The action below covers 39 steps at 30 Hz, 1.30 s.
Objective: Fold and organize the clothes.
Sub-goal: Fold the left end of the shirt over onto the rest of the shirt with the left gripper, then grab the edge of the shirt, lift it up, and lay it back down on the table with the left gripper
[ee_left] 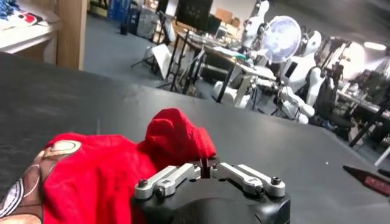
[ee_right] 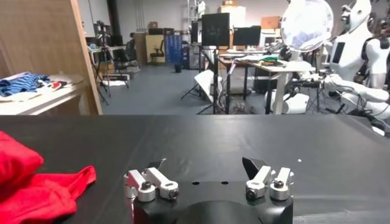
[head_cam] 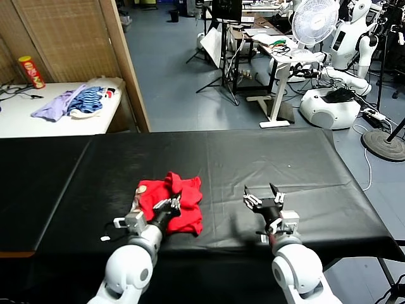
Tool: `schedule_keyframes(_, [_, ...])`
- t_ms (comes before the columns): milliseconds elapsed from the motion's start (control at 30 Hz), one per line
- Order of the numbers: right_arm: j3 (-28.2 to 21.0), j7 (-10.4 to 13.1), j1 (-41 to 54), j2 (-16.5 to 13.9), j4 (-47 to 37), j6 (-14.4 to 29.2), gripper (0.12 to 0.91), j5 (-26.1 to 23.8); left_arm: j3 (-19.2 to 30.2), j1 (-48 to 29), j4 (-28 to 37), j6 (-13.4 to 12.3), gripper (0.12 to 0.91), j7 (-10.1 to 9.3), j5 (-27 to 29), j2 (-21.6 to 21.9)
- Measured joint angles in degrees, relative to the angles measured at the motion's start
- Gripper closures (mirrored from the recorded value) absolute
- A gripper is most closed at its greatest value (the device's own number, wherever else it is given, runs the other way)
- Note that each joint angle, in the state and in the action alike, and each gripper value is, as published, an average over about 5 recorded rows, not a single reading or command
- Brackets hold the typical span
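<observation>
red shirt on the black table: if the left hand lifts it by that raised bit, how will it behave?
Probably floppy: the red shirt lies bunched in soft folds, so it should drape rather than hold shape. Likely light, being thin cloth. Lifted by the raised peak near the left hand, the loose folds may fall open. The right hand is open, apart from it.

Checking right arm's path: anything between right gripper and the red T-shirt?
Nothing: only bare black table between right gripper and red T-shirt, per head view.

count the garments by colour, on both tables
red T-shirt, crumpled on the black table: 1
purple garment, white side table: 1
blue-striped garment, same pile: 1
total: 3
</observation>
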Motion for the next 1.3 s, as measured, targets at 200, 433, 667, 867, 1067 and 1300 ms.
schedule_keyframes(200, [-2.16,-2.48,1.93,-0.50,-1.72,0.47,0.227,0.66,1.22,0.67,-1.54,1.20,0.423,-1.46,-5.91,-2.71])
schedule_keyframes(433, [-7.12,-5.37,6.63,-0.63,-4.67,0.21,0.227,2.61,-0.22,1.26,-4.74,-1.37,0.237,0.16,-3.51,-3.98])
schedule_keyframes(667, [-14.84,-5.71,13.17,1.10,-10.77,-1.08,0.227,-1.42,-5.92,4.37,-3.15,-5.43,0.232,2.03,4.41,0.05])
schedule_keyframes(867, [-19.42,-7.22,14.75,1.86,-16.08,-1.72,0.227,-10.20,-9.51,5.07,-0.58,-6.54,0.232,2.32,6.90,1.19])
schedule_keyframes(1067, [-20.01,-4.06,14.36,2.61,-18.27,-1.07,0.227,-20.99,-11.43,4.40,1.88,-6.73,0.232,2.46,6.46,1.50])
schedule_keyframes(1300, [-18.06,-2.41,13.03,3.21,-15.55,2.79,0.227,-14.87,-13.95,4.07,4.75,-7.75,0.232,3.06,1.64,1.77])
